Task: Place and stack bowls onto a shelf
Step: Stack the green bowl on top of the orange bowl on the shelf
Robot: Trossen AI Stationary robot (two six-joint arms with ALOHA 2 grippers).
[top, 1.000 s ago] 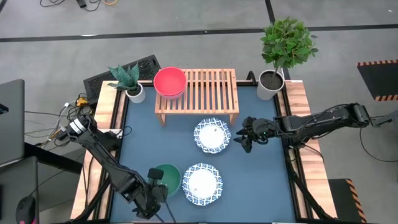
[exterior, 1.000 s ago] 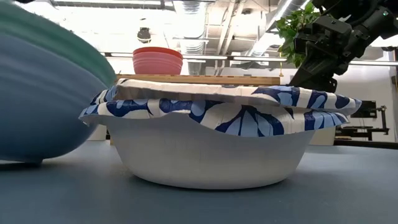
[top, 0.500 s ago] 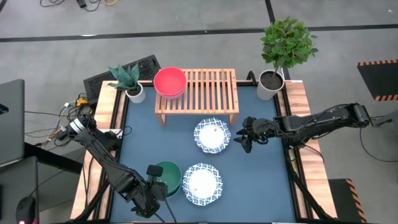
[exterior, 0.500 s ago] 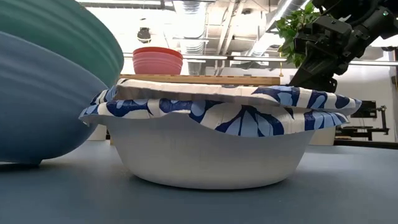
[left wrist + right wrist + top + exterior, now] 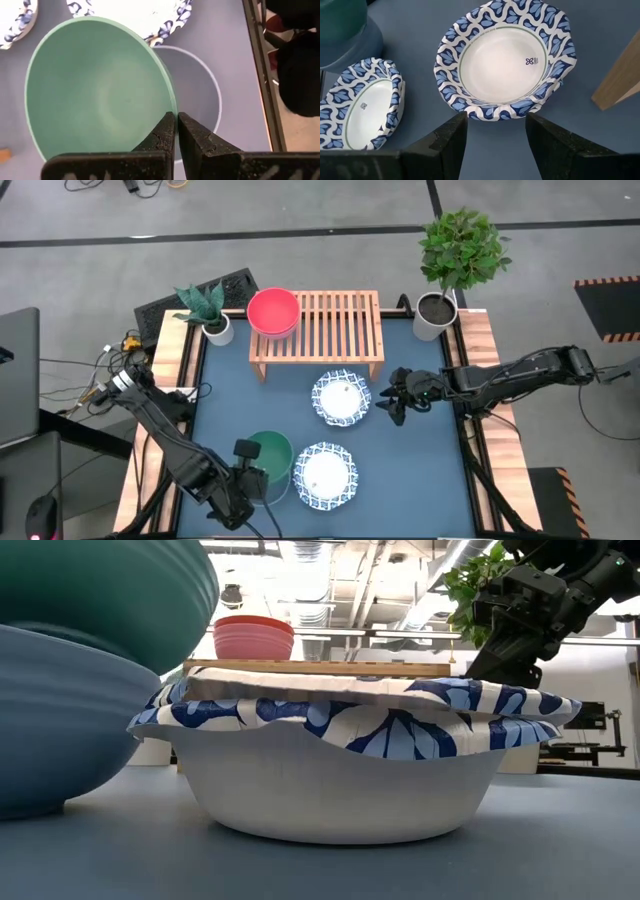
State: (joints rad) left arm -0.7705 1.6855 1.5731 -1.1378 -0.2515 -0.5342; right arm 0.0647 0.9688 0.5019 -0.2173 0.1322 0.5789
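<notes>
Two tools, left tool [image 5: 176, 131] pinching teal bowl [image 5: 95, 90] rim, bowl base hidden, right tool [image 5: 495, 132] wide, empty.

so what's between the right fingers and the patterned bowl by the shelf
Nothing: in the right wrist view, only bare blue tabletop separates the open right gripper from that patterned bowl.

Open slats on the shelf [image 5: 340, 320] lie right of the pink bowl [image 5: 273, 311], flanked by two potted plants [image 5: 452, 265]. Two patterned bowls [image 5: 341, 398] crowd the surface [image 5: 420, 460] in front; bare surface lies right of them.
</notes>
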